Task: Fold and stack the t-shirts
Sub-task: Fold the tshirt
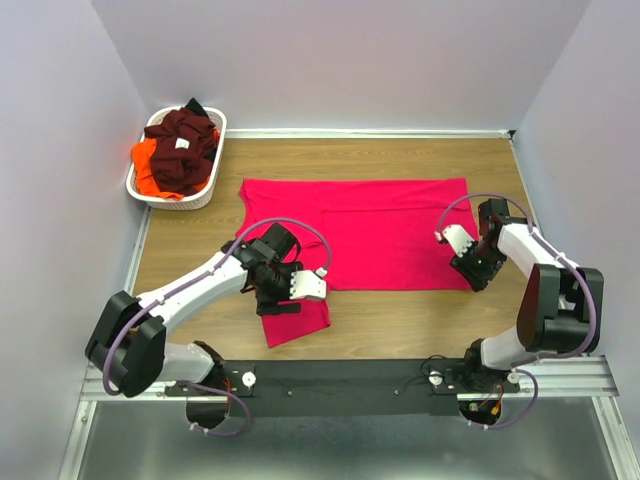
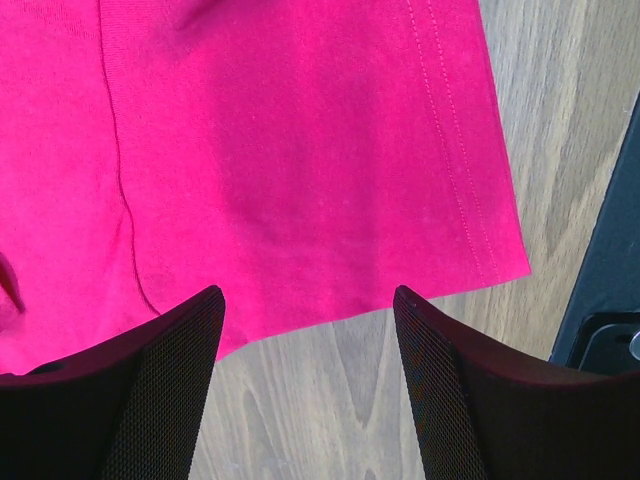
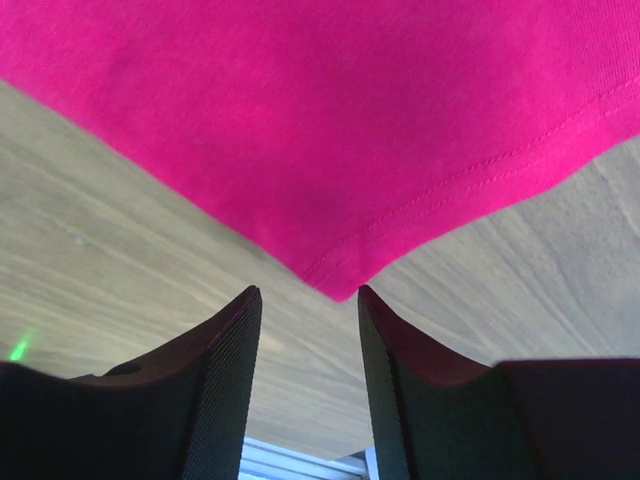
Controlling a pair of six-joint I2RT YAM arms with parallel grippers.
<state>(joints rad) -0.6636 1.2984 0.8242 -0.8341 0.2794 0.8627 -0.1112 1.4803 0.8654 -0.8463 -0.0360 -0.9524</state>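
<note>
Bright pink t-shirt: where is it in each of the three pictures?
Top external: pink t-shirt spread flat, centre of frame.
Left wrist: pink t-shirt fills the upper frame, stitched hem at right.
Right wrist: pink t-shirt fills the top, corner pointing down at centre.
Shared landmark: wooden table.

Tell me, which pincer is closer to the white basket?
Left. The left pincer is over the sleeve of the red shirt, below and right of the basket. The right pincer is at the shirt's lower right corner, much farther away.
</note>
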